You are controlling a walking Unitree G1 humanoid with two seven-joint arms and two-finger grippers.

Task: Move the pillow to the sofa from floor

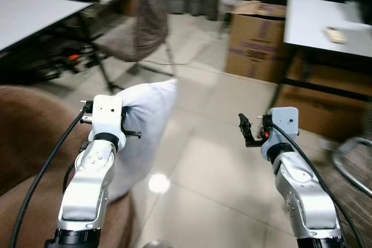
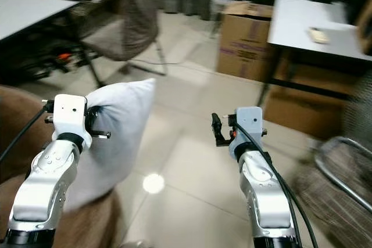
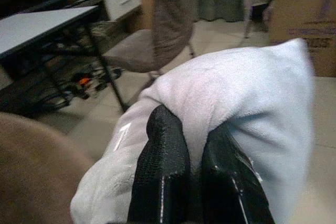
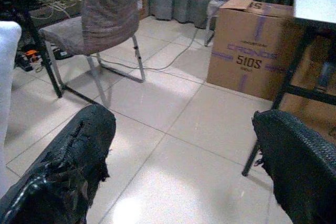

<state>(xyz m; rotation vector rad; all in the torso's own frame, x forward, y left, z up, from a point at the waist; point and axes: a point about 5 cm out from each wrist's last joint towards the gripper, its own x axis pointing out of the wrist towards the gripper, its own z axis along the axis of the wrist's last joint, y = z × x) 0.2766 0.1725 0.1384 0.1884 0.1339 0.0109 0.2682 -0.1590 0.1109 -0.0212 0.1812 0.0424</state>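
The pillow [image 1: 142, 129] is off the floor and up in the air, white and plump, hanging on the left of the scene with its near lower end right against the brown sofa [image 1: 29, 137]. The left gripper [image 3: 197, 174] has it: in the left wrist view the two black fingers [image 3: 163, 166] are pinched tight together with a fold of the white cover bunched between them, so the jaws are clamped on the pillow. That puts us in the carry step, by my reading, lift done and delivery to come.

Over on the right, the right gripper [image 1: 249, 130] hovers above bare tile floor [image 1: 221, 161], jaws spread wide and holding nothing, well apart from the pillow.

Further out, a chair [image 1: 139, 24] stands at the far left beside a white counter [image 1: 29, 13], a cardboard box [image 1: 256, 42] sits on the floor at the far middle, and a second counter [image 1: 325, 27] runs along the far right.

Next move, I'd say: swing the left arm further left and nearer so the pillow is fully over the sofa cushion, lower it until it rests, then open the jaws. Let go too early and it could slide off the sofa's edge back onto the tiles.
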